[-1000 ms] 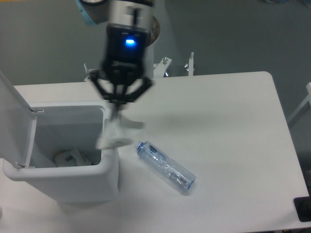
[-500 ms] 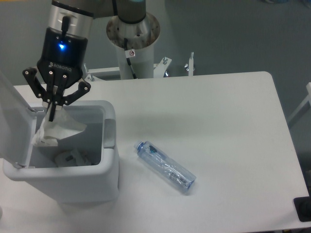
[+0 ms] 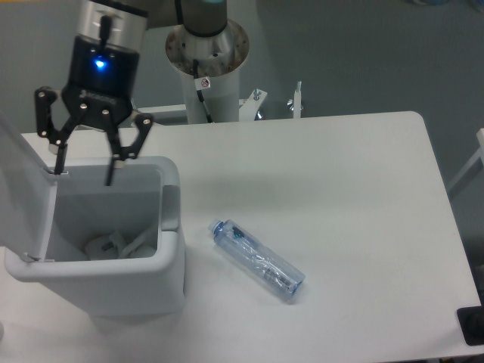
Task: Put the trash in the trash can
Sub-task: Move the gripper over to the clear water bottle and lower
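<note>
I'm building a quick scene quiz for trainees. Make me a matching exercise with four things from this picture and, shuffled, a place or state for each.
Things:
1. gripper
2. bottle
3. trash can
4. wrapper

Places or states:
A. lying on its side on the table
B. open, above the bin's opening
C. at the bottom inside the bin
D. lid flipped up, at the table's left edge

Pairs: 1-B, 2-A, 3-D, 4-C
</note>
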`<state>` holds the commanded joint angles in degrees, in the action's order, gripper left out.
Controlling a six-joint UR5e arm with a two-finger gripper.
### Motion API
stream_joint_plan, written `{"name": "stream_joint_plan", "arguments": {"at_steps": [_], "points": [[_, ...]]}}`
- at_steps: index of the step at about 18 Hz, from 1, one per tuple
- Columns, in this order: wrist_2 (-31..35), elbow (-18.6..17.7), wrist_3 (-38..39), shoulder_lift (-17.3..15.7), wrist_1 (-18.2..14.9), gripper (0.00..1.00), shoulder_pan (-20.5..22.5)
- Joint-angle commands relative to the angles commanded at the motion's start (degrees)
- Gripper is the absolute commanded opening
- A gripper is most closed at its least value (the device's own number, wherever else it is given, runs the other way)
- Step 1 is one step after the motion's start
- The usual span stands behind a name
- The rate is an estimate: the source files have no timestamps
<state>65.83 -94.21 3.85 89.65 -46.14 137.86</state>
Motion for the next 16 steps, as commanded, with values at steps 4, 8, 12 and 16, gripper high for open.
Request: {"name": "stream_joint_plan", "arguments": {"at_steps": [4, 8, 12, 16], "points": [[0.6, -5.2, 2.2, 1.2, 0.1, 1.0, 12.1], [12.8, -5.6, 2.0, 9.5, 0.3, 1.0, 12.8], [14.8, -4.1, 2.4, 17.0, 0.3, 1.0, 12.1], [16.0, -2.7, 2.7, 22.7, 0.3, 1.0, 8.9]]}}
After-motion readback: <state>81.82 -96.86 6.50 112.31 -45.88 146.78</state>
